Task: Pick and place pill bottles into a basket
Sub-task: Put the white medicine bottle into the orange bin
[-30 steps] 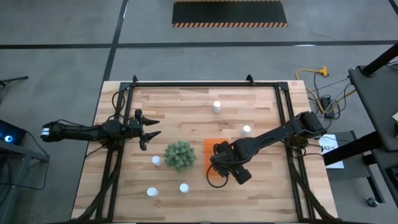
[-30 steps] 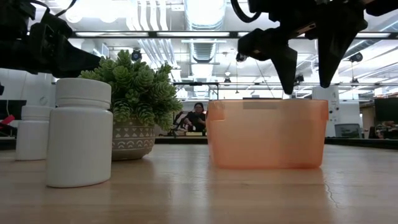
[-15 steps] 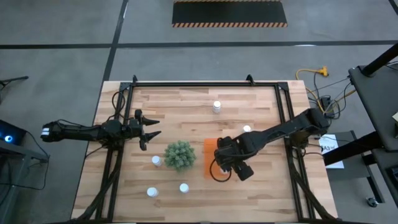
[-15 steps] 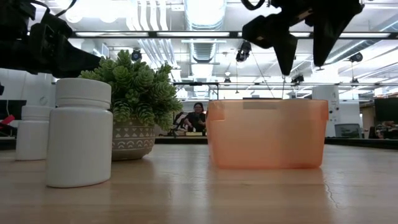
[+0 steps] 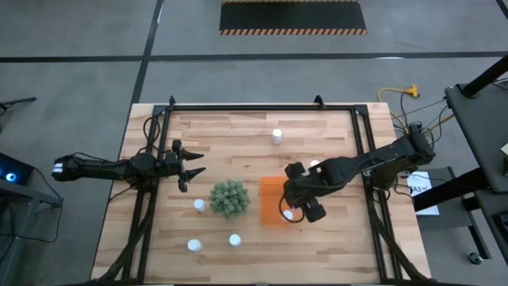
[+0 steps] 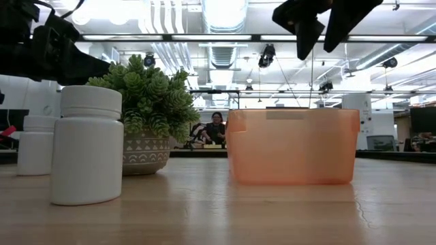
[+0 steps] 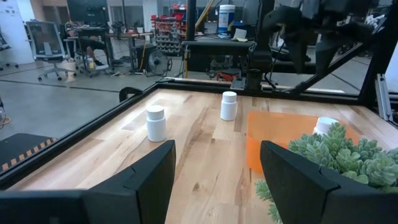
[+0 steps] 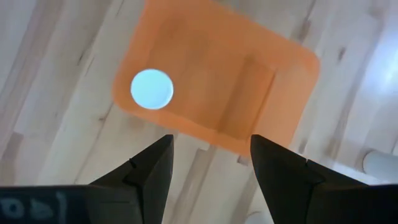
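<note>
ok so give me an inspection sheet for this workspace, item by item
Surface: wooden table in a black frame.
Job's things: orange basket holding one pill bottle; five bottles on the wood, at and.
Clutter: potted plant beside the basket.
Grippers: right claw open, empty, above the basket; left claw open at the table's left edge.
Cables: yellow and black leads on the floor right of the table.
Surroundings: a person sits far behind.
</note>
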You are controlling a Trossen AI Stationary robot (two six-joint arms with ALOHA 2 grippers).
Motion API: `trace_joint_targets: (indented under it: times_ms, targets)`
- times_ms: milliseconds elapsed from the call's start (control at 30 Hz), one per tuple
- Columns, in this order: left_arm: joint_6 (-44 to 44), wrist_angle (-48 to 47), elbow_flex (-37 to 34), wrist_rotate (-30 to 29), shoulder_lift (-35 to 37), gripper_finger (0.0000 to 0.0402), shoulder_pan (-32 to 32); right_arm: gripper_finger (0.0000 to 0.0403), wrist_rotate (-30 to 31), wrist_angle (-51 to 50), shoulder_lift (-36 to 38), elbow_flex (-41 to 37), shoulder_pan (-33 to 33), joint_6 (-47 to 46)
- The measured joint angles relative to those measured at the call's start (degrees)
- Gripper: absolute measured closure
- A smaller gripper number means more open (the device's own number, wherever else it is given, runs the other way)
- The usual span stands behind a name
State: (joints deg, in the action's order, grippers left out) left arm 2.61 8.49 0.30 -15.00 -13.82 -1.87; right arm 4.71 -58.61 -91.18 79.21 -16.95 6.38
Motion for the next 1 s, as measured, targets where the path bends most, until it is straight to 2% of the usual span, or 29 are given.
trace_joint_targets:
  times_ms: [133, 333, 567, 767, 1000]
  targets:
    - [0.0, 0.0, 0.0, 0.0, 0.0, 0.0184, 0.0, 0.0199, 0.7, 6.9, 4.6, -6.1, 0.1, 0.0]
    - [0.0, 0.0, 0.0, 0.0, 0.0, 0.0184, 0.0, 0.0199, 7.0, 18.5, 13.2, -17.0, 0.2, -0.9]
    - [0.0, 0.0, 0.0, 0.0, 0.0, 0.0184, 0.0, 0.0199, 13.8, 28.9, 22.8, -28.8, 0.2, -6.1]
    - [0.0, 0.0, 0.0, 0.0, 0.0, 0.0184, 0.0, 0.0199, 19.3, 30.1, 28.7, -35.7, 0.1, -11.4]
    - [0.0, 0.0, 0.0, 0.0, 0.0, 0.0184, 0.0, 0.0199, 25.7, 30.3, 33.3, -39.3, 0.3, -13.1]
